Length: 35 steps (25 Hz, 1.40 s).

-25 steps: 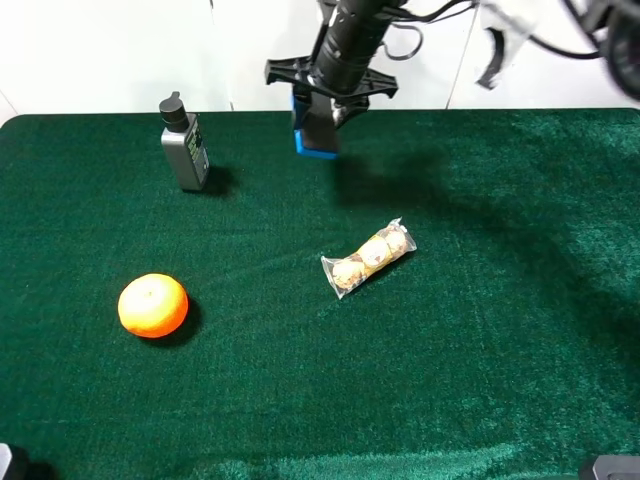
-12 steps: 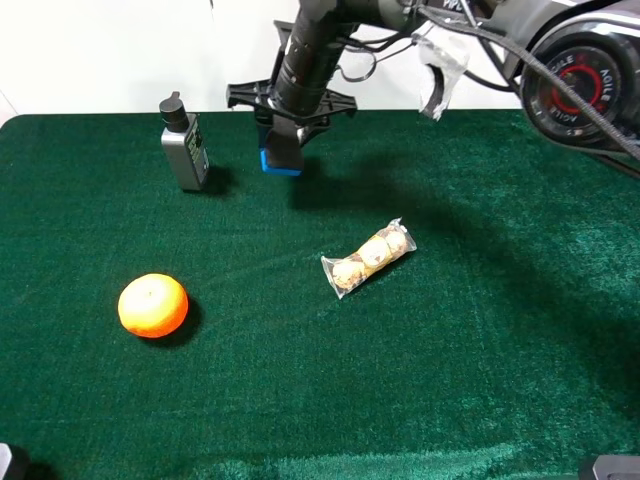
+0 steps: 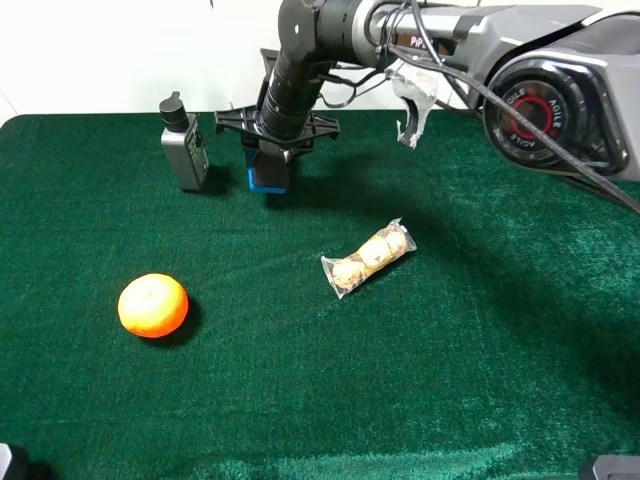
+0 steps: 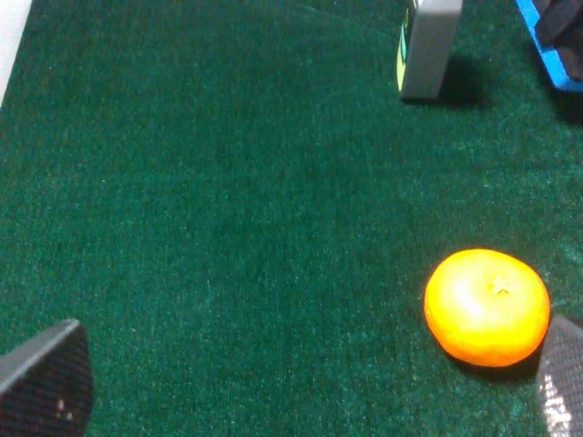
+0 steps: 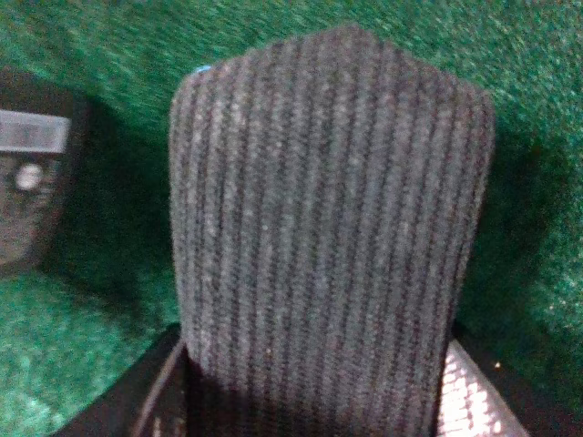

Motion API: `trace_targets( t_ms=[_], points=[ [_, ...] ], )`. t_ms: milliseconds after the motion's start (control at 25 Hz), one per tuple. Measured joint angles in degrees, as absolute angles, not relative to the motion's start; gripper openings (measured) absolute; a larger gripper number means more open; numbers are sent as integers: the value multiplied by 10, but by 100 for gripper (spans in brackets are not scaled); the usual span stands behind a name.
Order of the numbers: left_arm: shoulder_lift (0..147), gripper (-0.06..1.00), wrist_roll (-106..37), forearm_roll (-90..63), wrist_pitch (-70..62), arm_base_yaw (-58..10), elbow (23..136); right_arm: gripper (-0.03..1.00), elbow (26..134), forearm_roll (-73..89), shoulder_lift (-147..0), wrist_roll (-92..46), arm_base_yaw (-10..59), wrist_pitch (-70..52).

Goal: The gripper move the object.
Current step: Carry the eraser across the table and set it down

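My right gripper [image 3: 268, 168] reaches across from the right and is shut on the object [image 3: 267, 183], an oblong block with a dark grey felt top and a bright blue base. It holds the block upright, low over the green cloth, just right of the grey bottle [image 3: 184, 145]. I cannot tell if the block touches the cloth. The felt top fills the right wrist view [image 5: 328, 228]. The block's blue edge shows in the left wrist view [image 4: 547, 45]. My left gripper [image 4: 301, 391] is open and empty, high at the front left.
An orange [image 3: 153, 305] lies at the front left, also in the left wrist view [image 4: 487, 307]. A clear packet of round buns [image 3: 368, 257] lies in the middle. The bottle also shows in the wrist views [image 4: 428, 45] [image 5: 27, 182]. A white wall stands behind the table.
My right gripper has carried the block leftward and downward, from the back middle to a spot close beside the bottle. The other things have not moved.
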State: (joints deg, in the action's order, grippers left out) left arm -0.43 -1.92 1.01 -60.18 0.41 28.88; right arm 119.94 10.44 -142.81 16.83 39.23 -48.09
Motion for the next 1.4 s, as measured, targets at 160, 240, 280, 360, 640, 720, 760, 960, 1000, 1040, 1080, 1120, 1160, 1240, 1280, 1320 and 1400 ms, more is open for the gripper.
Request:
trace_targets(
  t_ms=[160,240,280,360,640,720,760,960,1000,1040,1080,1120,1160,1240,1280,1320,1400],
  points=[
    [-4,99,-19,10,-602,4,289,38,1199,94,-1434,174,393,-470],
    [-4,99,-19,10,-602,4,289,38,1199,90,-1435,174,393,-466],
    [-4,99,-19,10,-602,4,289,38,1199,89,-1435,174,393,-464],
    [-4,99,-19,10,-602,4,289,38,1199,85,-1435,174,393,-458],
    [-4,99,-19,10,-602,4,289,38,1199,84,-1435,176,393,-454],
    [-4,99,-19,10,-602,4,289,38,1199,84,-1435,176,393,-454],
    [-4,99,-19,10,-602,4,289,38,1199,85,-1435,176,393,-454],
    [-4,99,-19,10,-602,4,289,58,1199,85,-1435,176,393,-454],
    [-4,99,-19,10,-602,4,289,63,1199,86,-1435,176,393,-454],
    [-4,99,-19,10,-602,4,289,65,1199,89,-1435,176,393,-454],
    [-4,99,-19,10,-602,4,289,67,1199,91,-1435,176,393,-454],
    [-4,99,-19,10,-602,4,289,68,1199,92,-1435,176,393,-454],
    [-4,99,-19,10,-602,4,289,68,1199,94,-1435,176,393,-454],
    [-4,99,-19,10,-602,4,289,69,1199,94,-1435,176,393,-454],
    [-4,99,-19,10,-602,4,289,69,1199,94,-1435,176,393,-454],
    [-4,99,-19,10,-602,4,289,69,1199,94,-1435,176,393,-454],
    [-4,99,-19,10,-602,4,289,69,1199,94,-1435,176,393,-458]
  ],
)
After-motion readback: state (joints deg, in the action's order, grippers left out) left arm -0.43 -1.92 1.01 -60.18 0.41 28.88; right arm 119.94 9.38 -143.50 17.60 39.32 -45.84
